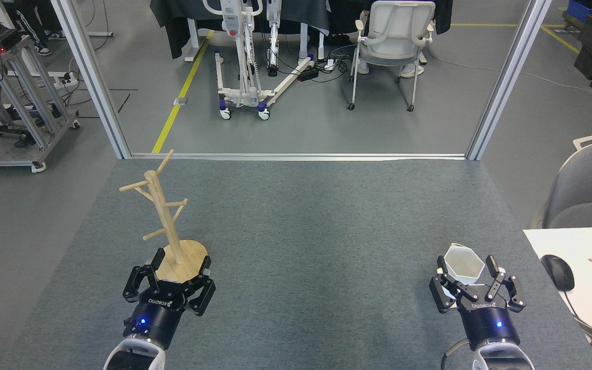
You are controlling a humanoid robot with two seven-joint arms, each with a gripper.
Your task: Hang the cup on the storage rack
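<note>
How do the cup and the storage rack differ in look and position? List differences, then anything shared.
The cup is white, faceted and squat; the storage rack is light wood, tall and slim with pegs. The cup sits at the right tool; the rack's base lies at the left tool. Both stand on the grey table.

Open carpet (316, 246) between rack (170, 226), cup (463, 264)

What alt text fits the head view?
Two robot arms over a grey table: the right tool brackets a white hexagonal cup, the left tool flanks the round base of a wooden mug tree.
</note>
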